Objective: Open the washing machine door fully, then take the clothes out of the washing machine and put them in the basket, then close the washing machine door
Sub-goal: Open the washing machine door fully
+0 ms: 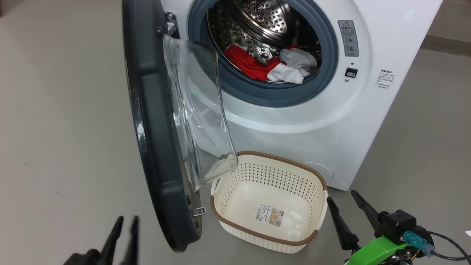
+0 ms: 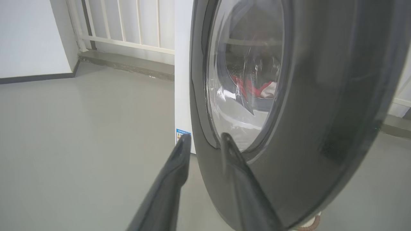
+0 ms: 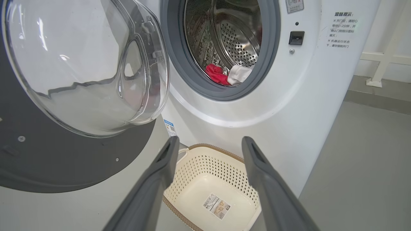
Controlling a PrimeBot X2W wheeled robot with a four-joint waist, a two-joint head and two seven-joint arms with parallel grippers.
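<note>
Clothes (image 1: 257,68) are the hardest thing for you to read: one red and white heap lies low at the front of the steel drum (image 1: 265,18). Its lower edge is hidden behind the grey-blue gasket (image 1: 257,96), and you cannot count the pieces. Through the door glass in the left wrist view the heap is a red and white smear. The washer (image 1: 312,121) is cut off at the top in the head view. So is the door (image 1: 154,147), which stands swung out to the left, edge-on to your head camera, with its clear bowl (image 1: 198,110) bulging toward the opening. The bowl's tip covers the back left corner of the basket (image 1: 279,159), which sits on the floor (image 1: 55,129) just in front of the washer, below the opening, a paper label (image 1: 269,215) on its bare bottom. Count one washer, one door, one basket, one label and two pairs of fingers. The left fingers (image 1: 134,226) sit low, left of the door, with a narrow gap between them and nothing held. From the left wrist view you cannot tell whether one of them touches the door's rim. The right fingers (image 1: 332,209) are spread wide and empty, just right of the basket.
</note>
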